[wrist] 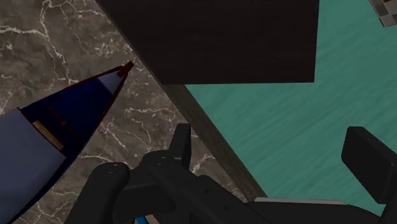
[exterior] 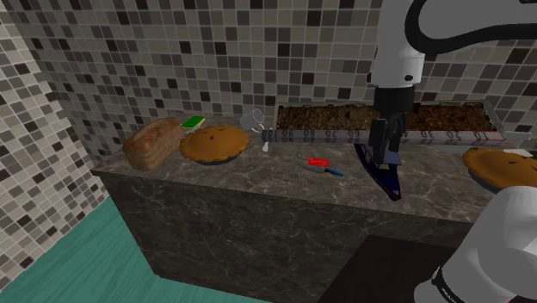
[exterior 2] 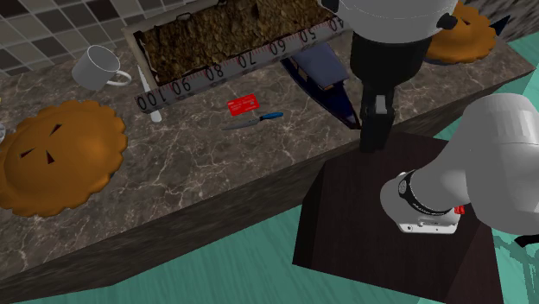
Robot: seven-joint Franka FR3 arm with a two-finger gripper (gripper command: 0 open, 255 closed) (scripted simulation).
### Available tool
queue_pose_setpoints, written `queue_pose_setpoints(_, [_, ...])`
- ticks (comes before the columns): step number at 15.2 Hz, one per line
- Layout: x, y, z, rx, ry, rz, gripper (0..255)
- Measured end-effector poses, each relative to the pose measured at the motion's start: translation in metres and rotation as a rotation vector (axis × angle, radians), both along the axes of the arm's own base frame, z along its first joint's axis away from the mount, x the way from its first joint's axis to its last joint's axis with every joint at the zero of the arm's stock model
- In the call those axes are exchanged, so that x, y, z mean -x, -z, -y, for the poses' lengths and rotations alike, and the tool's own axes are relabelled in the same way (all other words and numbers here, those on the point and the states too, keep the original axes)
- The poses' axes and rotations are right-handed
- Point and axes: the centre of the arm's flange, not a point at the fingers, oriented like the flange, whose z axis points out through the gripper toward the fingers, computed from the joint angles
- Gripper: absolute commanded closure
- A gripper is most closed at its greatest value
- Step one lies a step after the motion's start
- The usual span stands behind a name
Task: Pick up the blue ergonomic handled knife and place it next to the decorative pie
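Approach step, nothing grabbed yet
Your all-black two-finger gripper [exterior: 384, 153] hangs spread apart; move it over the small blue-handled knife [exterior: 330, 170].

From here I count two pies [exterior: 213, 145] [exterior: 501, 168] on the desk [exterior: 258, 185], and just one of everything else. There is one blue-handled knife [exterior 2: 252, 121], one red card [exterior 2: 243, 104], one brown loaf [exterior: 153, 142], one green block [exterior: 194, 122], one pale mug [exterior 2: 97, 66], one small white utensil [exterior 2: 145, 91], one dark blue model boat [exterior 2: 324, 73] and one long trough [exterior: 327, 135] of brown soil, with a single numbered strip along its front.
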Motion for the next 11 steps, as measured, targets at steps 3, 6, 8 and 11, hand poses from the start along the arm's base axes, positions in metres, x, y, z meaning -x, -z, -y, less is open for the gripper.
queue_pose_setpoints(3, [-0.008,0.011,0.006,0.005,-0.028,0.004,0])
queue_pose_setpoints(6, [-0.027,0.037,0.018,0.016,-0.094,0.017,0])
queue_pose_setpoints(8, [-0.043,0.053,0.03,0.024,-0.142,0.025,0])
queue_pose_setpoints(11, [-0.067,0.078,0.042,0.037,-0.214,0.041,0])
